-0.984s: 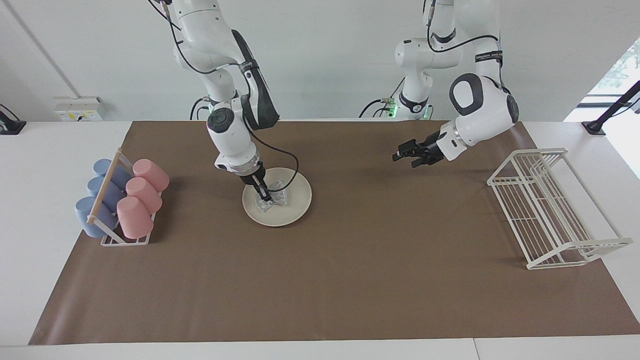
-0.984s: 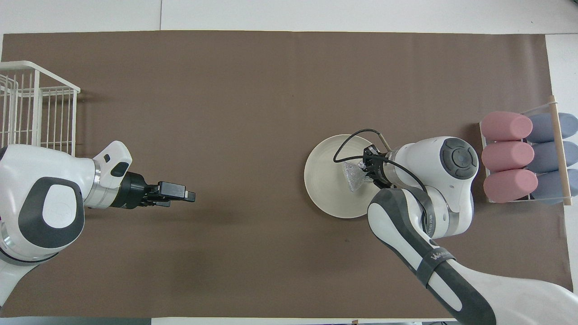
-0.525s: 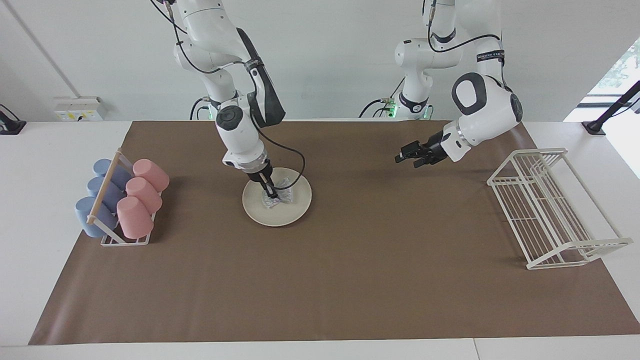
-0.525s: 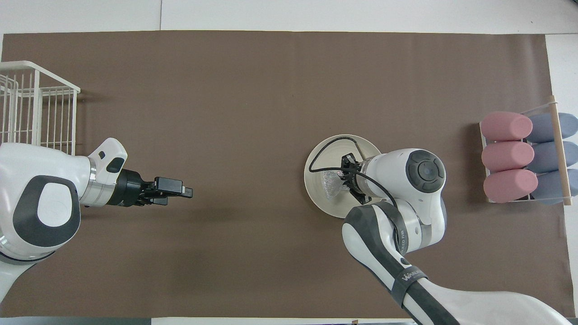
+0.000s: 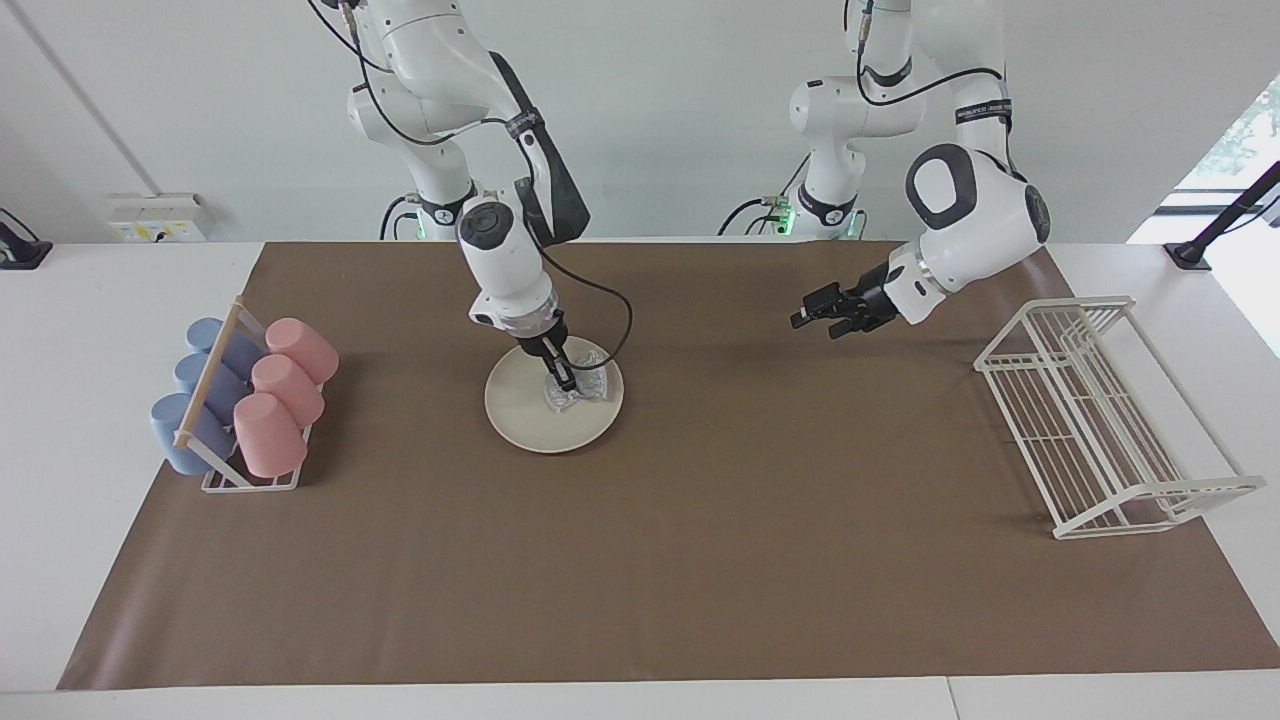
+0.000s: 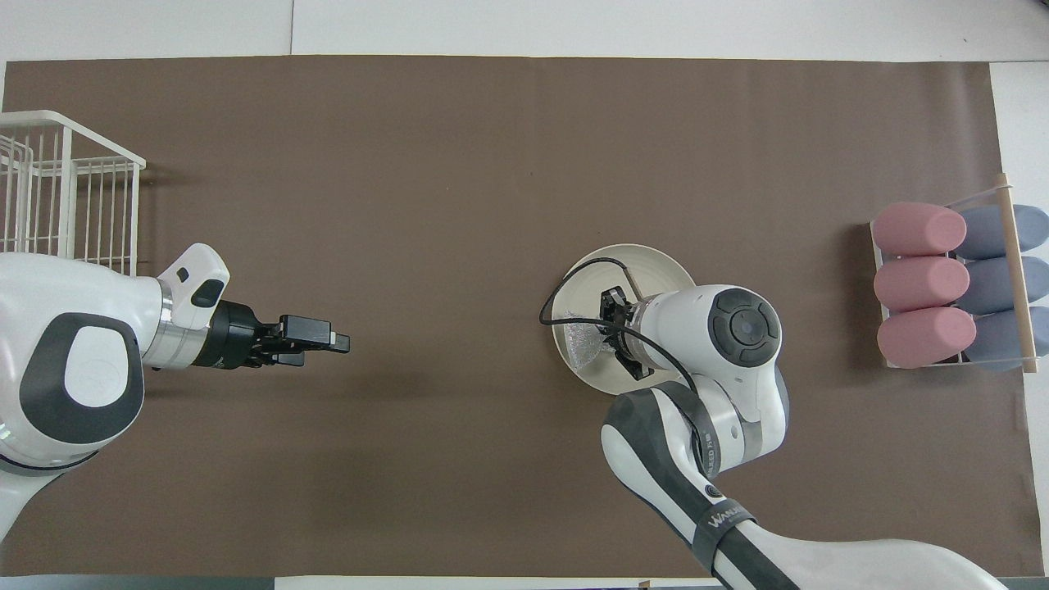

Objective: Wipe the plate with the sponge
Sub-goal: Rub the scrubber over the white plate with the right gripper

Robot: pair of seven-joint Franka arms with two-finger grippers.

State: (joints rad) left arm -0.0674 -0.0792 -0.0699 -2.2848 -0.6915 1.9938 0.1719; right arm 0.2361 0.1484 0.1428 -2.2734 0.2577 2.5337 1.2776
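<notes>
On the brown mat (image 5: 640,560) that covers the desk (image 5: 90,500), toward the right arm's end, sits the plate (image 5: 530,415), round and cream-white. Pressed onto it, at the side toward the left arm's end, lies the sponge (image 5: 585,385), a crinkled silvery pad, with the right pincer (image 5: 566,383) clenched on it, fingertips down on the plate's face. From overhead the sponge (image 6: 580,342) shows at the plate's (image 6: 647,262) edge beside the right pincer (image 6: 608,340), whose arm covers part of the dish. Up in the air over bare mat toward the left arm's end hangs the left pincer (image 5: 806,315), released and holding nothing, its arm waiting. Beside it on the desk stands a white wire rack (image 5: 1100,420). At the right arm's end a small holder (image 5: 250,480) carries pink cups (image 5: 285,395) and blue cups (image 5: 200,390) standing upside down.
</notes>
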